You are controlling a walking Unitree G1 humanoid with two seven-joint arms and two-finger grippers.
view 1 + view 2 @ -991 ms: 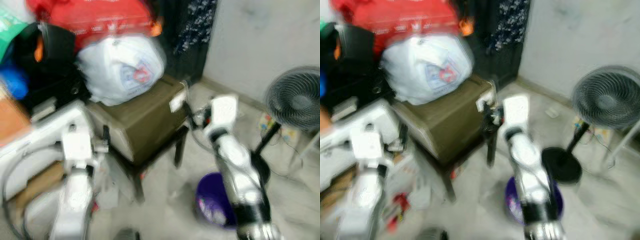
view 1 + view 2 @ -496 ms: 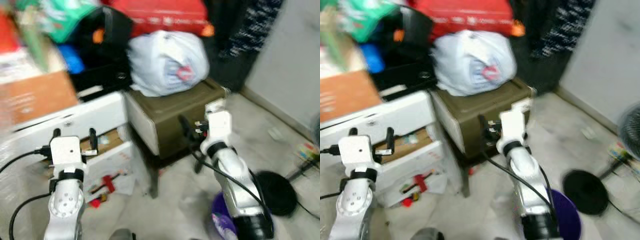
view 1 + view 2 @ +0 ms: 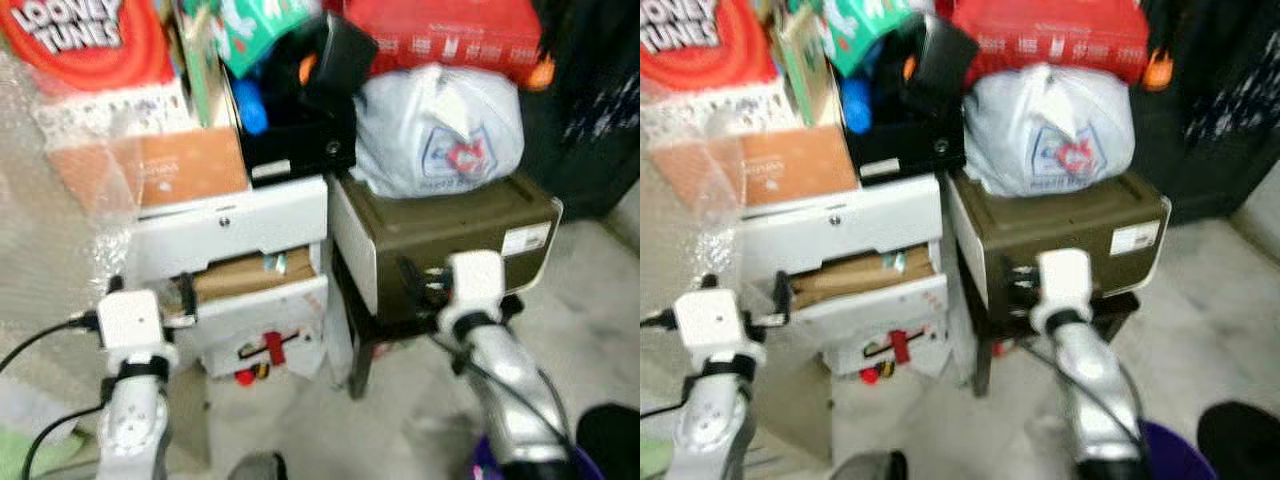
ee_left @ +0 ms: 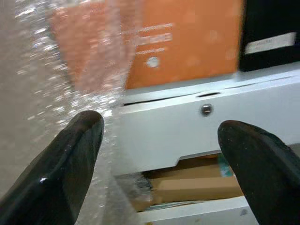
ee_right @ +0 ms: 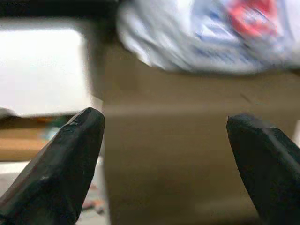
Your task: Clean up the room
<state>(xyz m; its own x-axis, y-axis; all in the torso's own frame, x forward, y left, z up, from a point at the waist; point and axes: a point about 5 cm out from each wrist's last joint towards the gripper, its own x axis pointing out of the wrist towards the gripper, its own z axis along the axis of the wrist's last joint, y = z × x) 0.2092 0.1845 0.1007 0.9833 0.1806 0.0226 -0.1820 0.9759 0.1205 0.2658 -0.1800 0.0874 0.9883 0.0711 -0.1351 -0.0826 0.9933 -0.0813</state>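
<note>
your left gripper is spread wide and holds nothing; it faces the white drawer unit, whose lower drawer hangs open with brown cardboard showing inside. your right gripper is also spread and empty, pointed at the olive-brown box that carries the white plastic bag. the small red clutter lies on the floor at the foot of the drawer unit, ahead of and below both grippers, between the 2 arms but closer to your left side. it is blurred, so its long axis can't be read. judging from this, the left arm is the nearer one for a reach down and forward.
</note>
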